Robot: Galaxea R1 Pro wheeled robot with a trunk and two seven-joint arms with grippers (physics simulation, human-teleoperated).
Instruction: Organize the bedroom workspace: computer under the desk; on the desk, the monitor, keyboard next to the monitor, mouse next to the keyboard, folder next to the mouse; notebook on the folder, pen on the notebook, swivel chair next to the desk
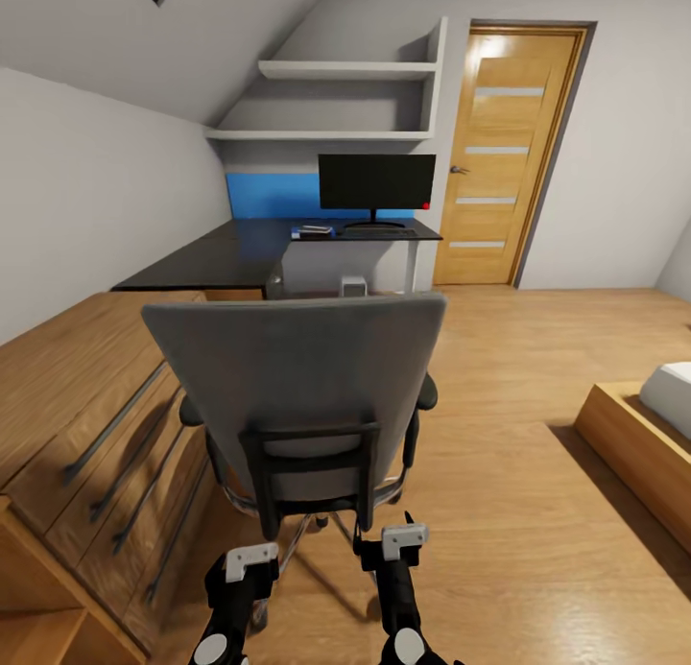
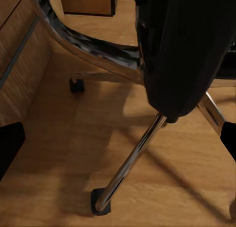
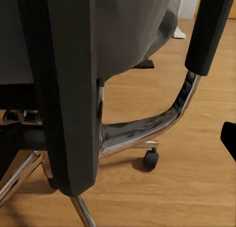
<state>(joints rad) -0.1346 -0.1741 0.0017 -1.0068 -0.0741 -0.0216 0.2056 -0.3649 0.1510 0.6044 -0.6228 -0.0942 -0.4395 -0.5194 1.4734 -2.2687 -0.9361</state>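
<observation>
The swivel chair (image 1: pixel 297 377) stands right before me, its grey back towards me. Both grippers hang low behind it. My left gripper (image 1: pixel 251 557) is open above the chrome base (image 2: pixel 129 160). Beside the chair's black back post (image 3: pixel 71 89), my right gripper (image 1: pixel 403 540) is open too. Farther off, the desk (image 1: pixel 221 252) carries the monitor (image 1: pixel 376 182), with the keyboard (image 1: pixel 380 231) in front of it. A small blue folder (image 1: pixel 312 231) lies left of the keyboard with something grey on top. The computer (image 1: pixel 353 286) sits under the desk. Mouse and pen are too small to make out.
A light wooden drawer cabinet (image 1: pixel 86 425) runs along the left, close to the chair. A bed corner (image 1: pixel 653 435) juts in at the right. A wooden door (image 1: pixel 504 156) is at the back right, with wall shelves (image 1: pixel 336 70) above the desk.
</observation>
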